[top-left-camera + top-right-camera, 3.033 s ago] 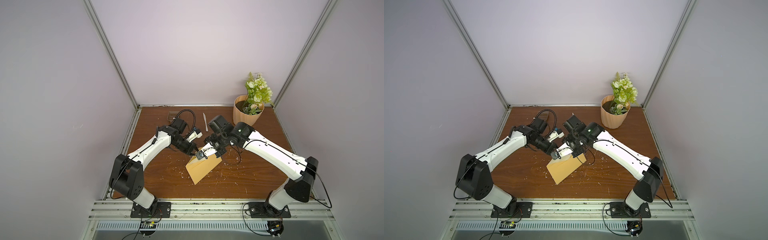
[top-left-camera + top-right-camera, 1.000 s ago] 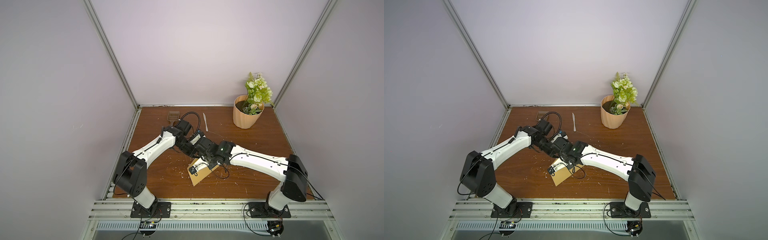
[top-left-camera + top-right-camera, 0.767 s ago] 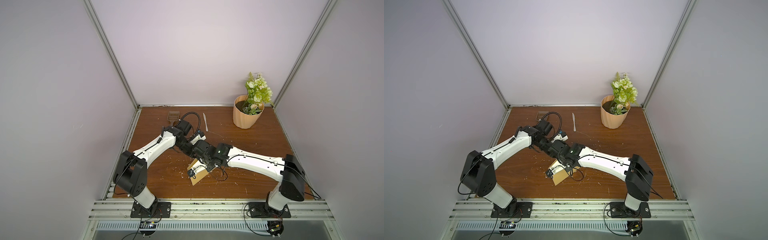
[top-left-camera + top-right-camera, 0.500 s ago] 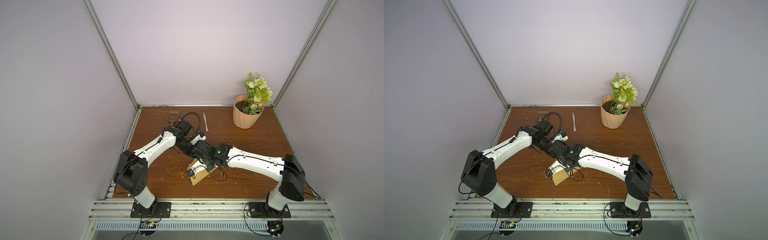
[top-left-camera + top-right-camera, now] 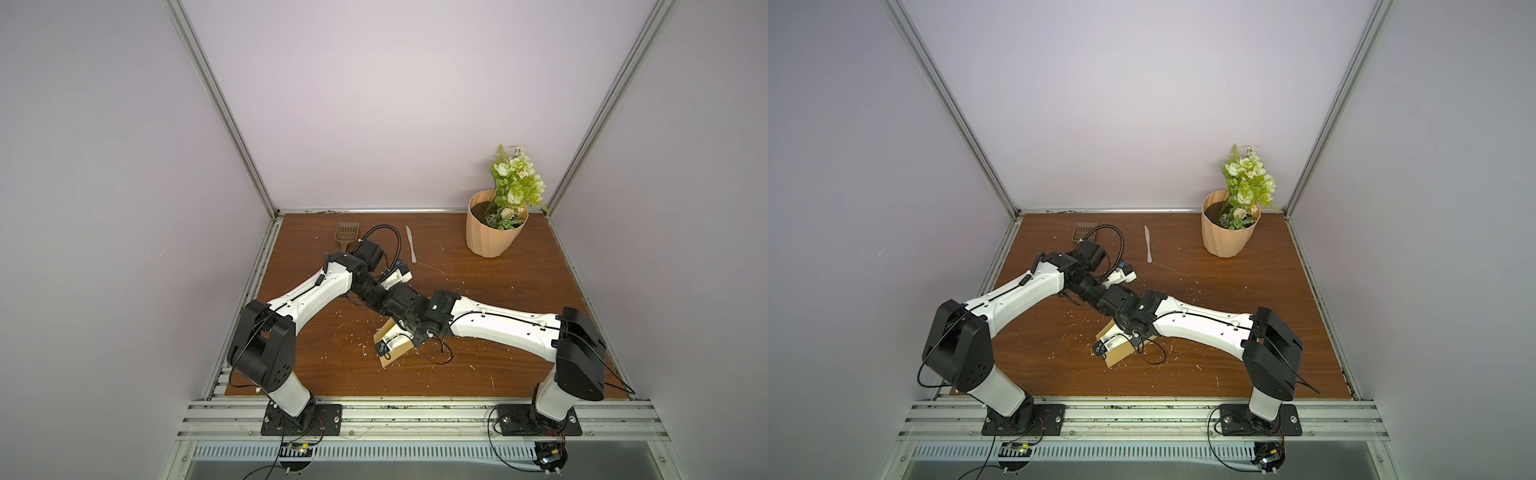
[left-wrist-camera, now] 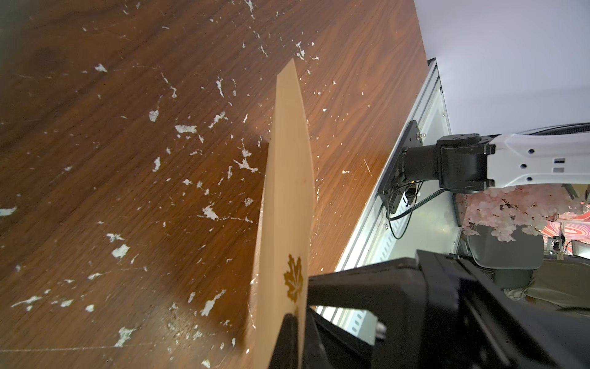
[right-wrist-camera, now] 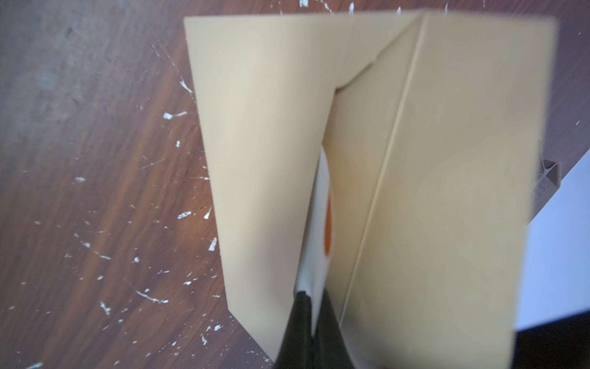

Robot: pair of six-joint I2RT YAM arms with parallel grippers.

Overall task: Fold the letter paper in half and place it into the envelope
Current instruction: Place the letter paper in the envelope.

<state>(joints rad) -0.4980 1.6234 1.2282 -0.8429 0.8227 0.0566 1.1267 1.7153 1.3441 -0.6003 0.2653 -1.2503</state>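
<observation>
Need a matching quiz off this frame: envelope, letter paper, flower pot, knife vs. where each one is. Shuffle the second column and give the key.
Things:
1. envelope
2. letter paper
3. flower pot
4. knife

Places:
A. back right corner of the table
B. lying flat near the table's back edge, about mid-width
C. gripped near the table's middle
D. tucked between the envelope's panels, as the right wrist view shows

Pairs: 1-C, 2-D, 3-A, 4-B
</observation>
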